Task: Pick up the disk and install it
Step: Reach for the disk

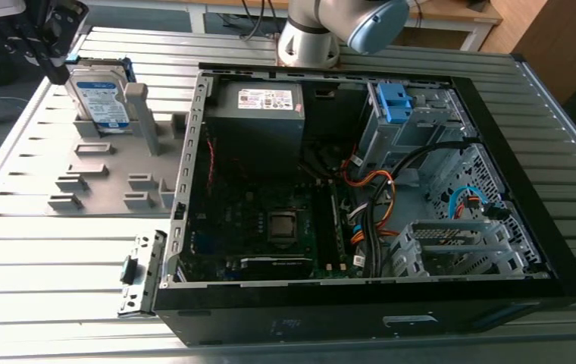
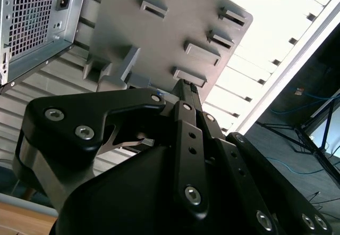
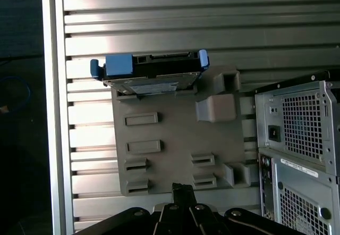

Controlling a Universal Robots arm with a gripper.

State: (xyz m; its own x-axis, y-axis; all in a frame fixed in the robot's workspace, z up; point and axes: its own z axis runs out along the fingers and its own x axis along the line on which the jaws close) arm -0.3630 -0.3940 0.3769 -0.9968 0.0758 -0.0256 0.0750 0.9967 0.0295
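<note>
While its fingers sit closed together on nothing, the gripper (image 3: 183, 189) hangs over the grey holder plate (image 3: 164, 134) beside the open computer case (image 1: 318, 322). The disk (image 1: 99, 97) stands on edge in that plate, outside the case, its white-and-blue label's print unreadable.

a ribbed silver metal table (image 1: 55, 258) carries a grey holder plate (image 1: 111, 171) lying flat toward the exterior view's left, an open black computer case (image 1: 318, 322) on its side just beside the plate, and the arm's base (image 1: 306, 47) behind the case.
</note>
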